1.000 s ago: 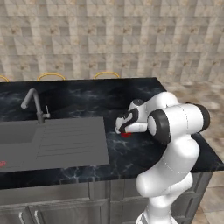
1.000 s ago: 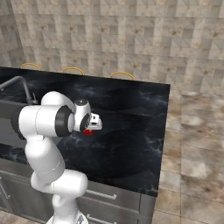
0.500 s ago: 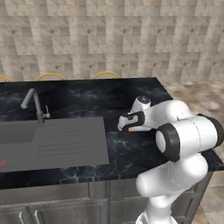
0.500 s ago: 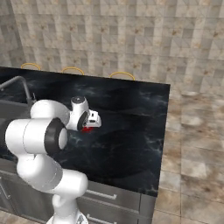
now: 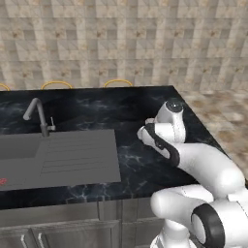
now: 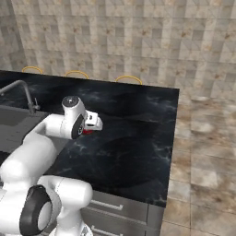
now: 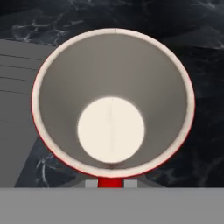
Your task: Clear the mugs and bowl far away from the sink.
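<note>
Left base view: the arm reaches over the counter just right of the sink.

Right base view: the gripper covers the red mug.

Hand view: the fingers are closed on the red mug's handle. The mug is probably rigid, light and slippery; grip the handle.

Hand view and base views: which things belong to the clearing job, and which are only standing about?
Belong to the job:
- red mug, white inside, close under the gripper
- sink, the place to clear away from

Only standing about:
- faucet
- dark marble counter
- tan rims at the counter's far edge
</note>
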Robot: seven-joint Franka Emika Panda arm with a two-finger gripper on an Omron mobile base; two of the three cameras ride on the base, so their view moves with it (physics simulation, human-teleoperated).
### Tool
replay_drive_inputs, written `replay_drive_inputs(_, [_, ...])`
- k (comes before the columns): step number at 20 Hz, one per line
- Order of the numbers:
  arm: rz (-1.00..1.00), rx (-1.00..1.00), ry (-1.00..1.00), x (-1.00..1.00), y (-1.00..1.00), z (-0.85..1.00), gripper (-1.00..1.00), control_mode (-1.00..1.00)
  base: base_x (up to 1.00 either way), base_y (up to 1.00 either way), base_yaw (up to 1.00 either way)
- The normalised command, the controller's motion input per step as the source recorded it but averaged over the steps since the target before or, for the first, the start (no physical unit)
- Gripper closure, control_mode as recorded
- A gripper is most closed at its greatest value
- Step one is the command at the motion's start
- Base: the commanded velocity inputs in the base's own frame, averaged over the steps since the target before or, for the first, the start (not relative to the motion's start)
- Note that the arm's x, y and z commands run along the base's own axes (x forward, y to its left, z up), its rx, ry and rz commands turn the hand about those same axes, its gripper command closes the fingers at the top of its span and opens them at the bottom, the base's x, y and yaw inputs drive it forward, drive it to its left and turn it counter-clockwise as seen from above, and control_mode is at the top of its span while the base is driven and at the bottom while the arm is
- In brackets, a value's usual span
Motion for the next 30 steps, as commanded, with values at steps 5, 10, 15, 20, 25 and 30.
replay_drive_inputs(5, [-0.07,0.07,-0.01,-0.96,-0.19,1.00,1.00,-1.00,0.00,0.00,0.00])
replay_drive_inputs(10, [-0.07,0.02,0.00,-0.96,-0.07,0.83,1.00,-1.00,0.00,0.00,0.00])
replay_drive_inputs(15, [-0.08,0.01,0.04,-0.81,0.00,0.64,1.00,-1.00,0.00,0.00,0.00])
replay_drive_inputs(20, [-0.04,0.00,0.11,-0.67,-0.12,0.59,1.00,-1.00,0.00,0.00,0.00])
replay_drive_inputs(25, [0.00,0.00,0.00,0.00,0.00,0.00,1.00,1.00,-0.22,-0.15,-0.42])
replay_drive_inputs(30, [0.00,0.00,0.00,0.00,0.00,0.00,1.00,1.00,-0.01,0.00,-0.99])
